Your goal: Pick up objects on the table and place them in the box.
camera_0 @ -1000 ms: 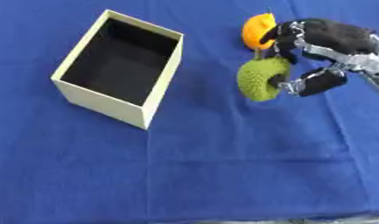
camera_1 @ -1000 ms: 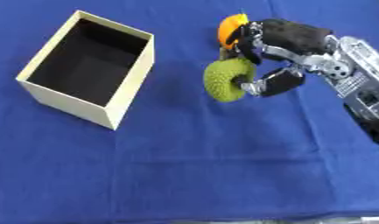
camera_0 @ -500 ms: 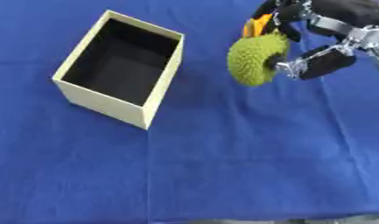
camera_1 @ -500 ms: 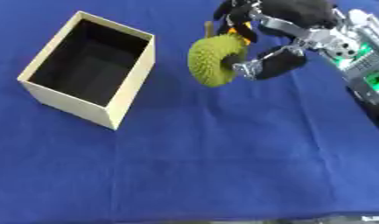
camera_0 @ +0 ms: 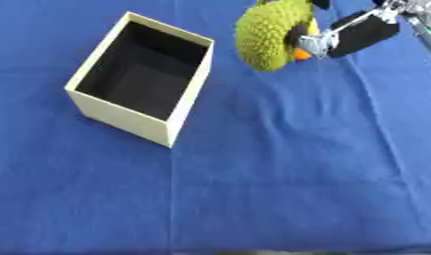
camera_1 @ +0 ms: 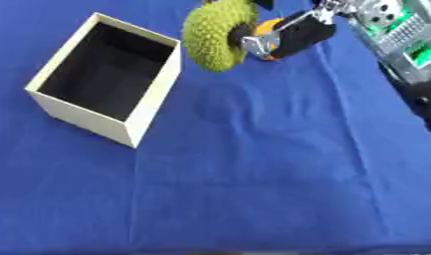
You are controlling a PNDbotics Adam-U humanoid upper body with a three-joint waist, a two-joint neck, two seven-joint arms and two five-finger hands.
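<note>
1. Across the whole view lies the blue cloth (camera_0: 279,174), creased here and there, covering the table.
2. Left of centre on it stands the cream box (camera_0: 187,106), open at the top, its dark inside showing nothing in it.
3. At the upper right the robot's right hand (camera_1: 292,36) is raised off the cloth, its thumb and fingers curled round a green spiky fruit (camera_1: 211,36), which hangs in the air just right of the box's far corner. The left hand is out of sight.
4. The fruit looks bumpy all over, which should give the fingers purchase; I judge it light and probably a soft or hollow model, best taken across its broad middle, as it is now.
5. Behind the hand peeks a small orange thing (camera_1: 269,25); whether it rests on the cloth is hidden.
</note>
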